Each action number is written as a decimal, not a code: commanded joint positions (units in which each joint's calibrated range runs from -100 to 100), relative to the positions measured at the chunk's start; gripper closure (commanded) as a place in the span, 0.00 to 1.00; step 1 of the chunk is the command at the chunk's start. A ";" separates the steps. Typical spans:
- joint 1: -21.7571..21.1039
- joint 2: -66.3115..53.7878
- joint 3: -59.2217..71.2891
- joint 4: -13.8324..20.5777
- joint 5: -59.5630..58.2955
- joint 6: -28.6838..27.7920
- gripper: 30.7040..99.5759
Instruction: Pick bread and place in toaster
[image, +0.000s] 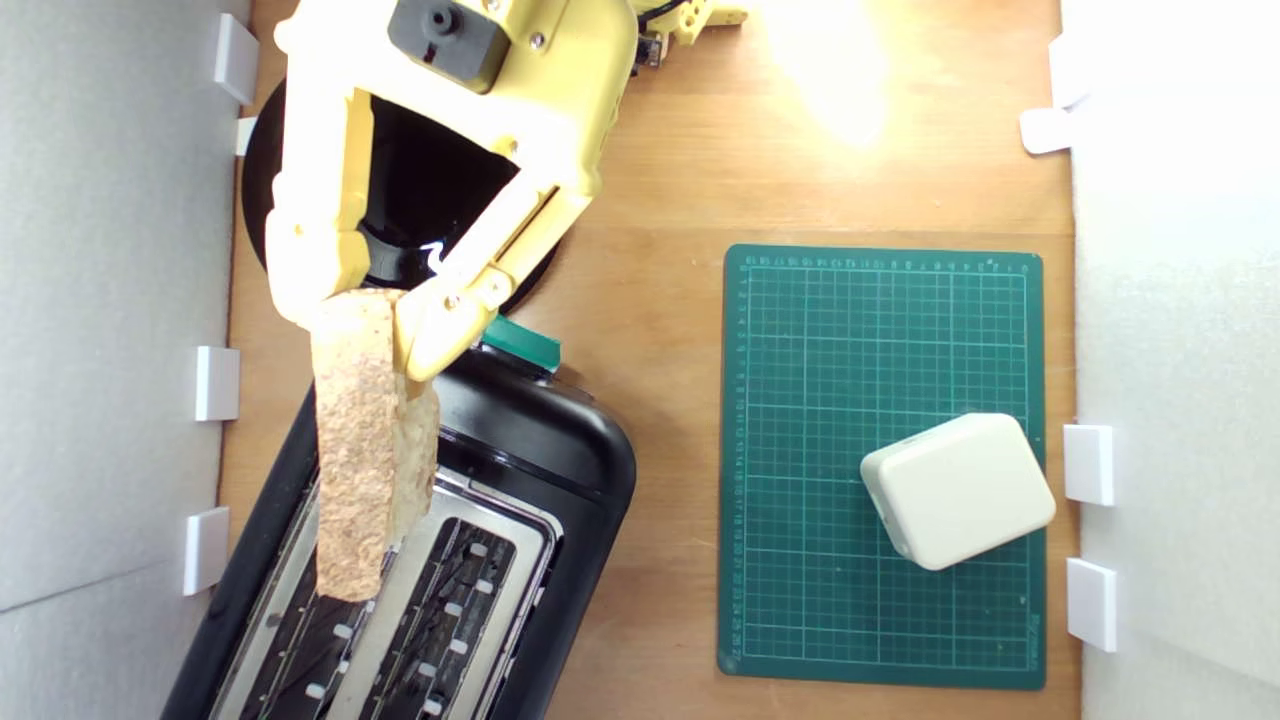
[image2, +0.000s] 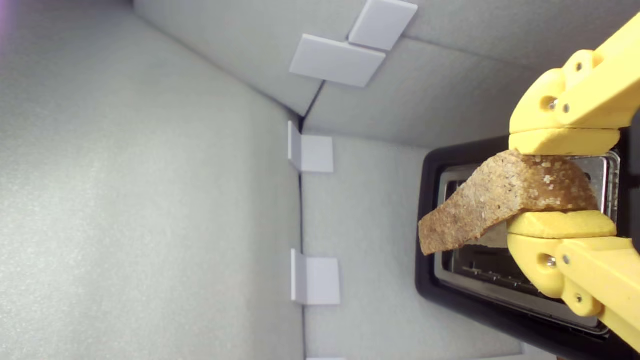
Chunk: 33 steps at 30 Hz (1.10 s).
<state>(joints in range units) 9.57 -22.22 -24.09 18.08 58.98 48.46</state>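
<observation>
gripper (image: 385, 325) clamped on the bread (image: 365, 450), pads pinching the two flat faces at one end so the slice hangs edge-on, crust outward. held above the toaster (image: 520, 440), not yet in a slot. in the exterior view, slice runs lengthwise along the slot nearer that view's left, free end over the silver top plate (image: 400, 590). looks like orientation chosen so the thin edge can drop between the slot walls instead of landing flat on the plate. wrist view confirms: bread (image2: 505, 200) squeezed between yellow fingers (image2: 562, 142), toaster (image2: 450, 295) opening right behind it, slot seen past the slice. teal lever (image: 522, 342) sits just beside the lower finger, up position as far as can be told. likely step: final alignment, then lower. risk: crust snagging the slot rim or slot guides if the slice is skewed. black plate (image: 255, 190) behind the arm, cream box (image: 958, 490) on the green mat (image: 800, 400), well apart, irrelevant.
</observation>
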 joint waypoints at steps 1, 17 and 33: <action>0.99 0.59 -3.56 0.69 -0.37 0.17 0.64; 5.42 3.91 -3.65 -0.22 -0.02 1.94 0.64; 5.50 3.91 -4.74 0.69 3.22 2.36 0.64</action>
<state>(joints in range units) 14.42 -17.85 -25.10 18.08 61.95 50.53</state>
